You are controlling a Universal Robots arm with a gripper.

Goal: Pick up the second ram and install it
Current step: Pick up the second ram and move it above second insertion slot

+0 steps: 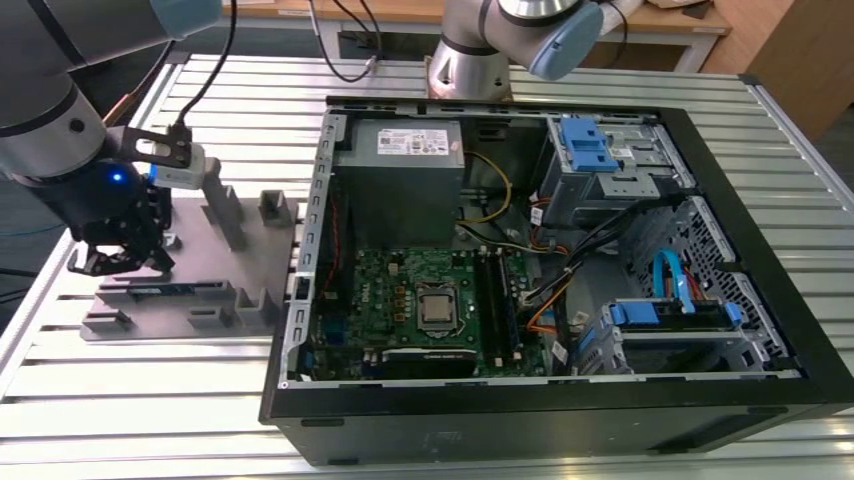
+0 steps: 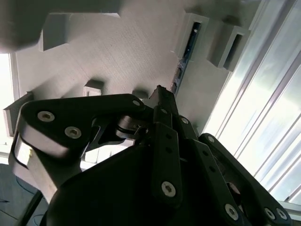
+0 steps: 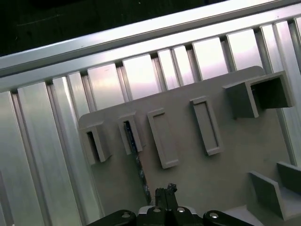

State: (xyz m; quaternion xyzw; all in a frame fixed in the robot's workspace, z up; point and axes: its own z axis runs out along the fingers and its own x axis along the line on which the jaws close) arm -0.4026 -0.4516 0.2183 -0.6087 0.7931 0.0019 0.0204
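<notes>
1. Claw [image 3: 164, 192] hangs low over the grey slotted block [image 3: 221, 179], fingertips drawn together with nothing between them.
2. The second ram [image 3: 136, 150] stands on edge in a narrow slot of that block. Its middle is just beside the claw's tip and the rest runs away to both sides. The claw has no hold of it.
3. The open computer case [image 1: 534, 420] lies well apart from the claw on the ribbed metal table [image 1: 134, 400], its green motherboard [image 1: 400, 280] facing up.

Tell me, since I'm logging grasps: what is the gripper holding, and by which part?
Nothing: the gripper sits beside the middle of the second ram in the grey holder, but its fingertips are shut on nothing.
</notes>
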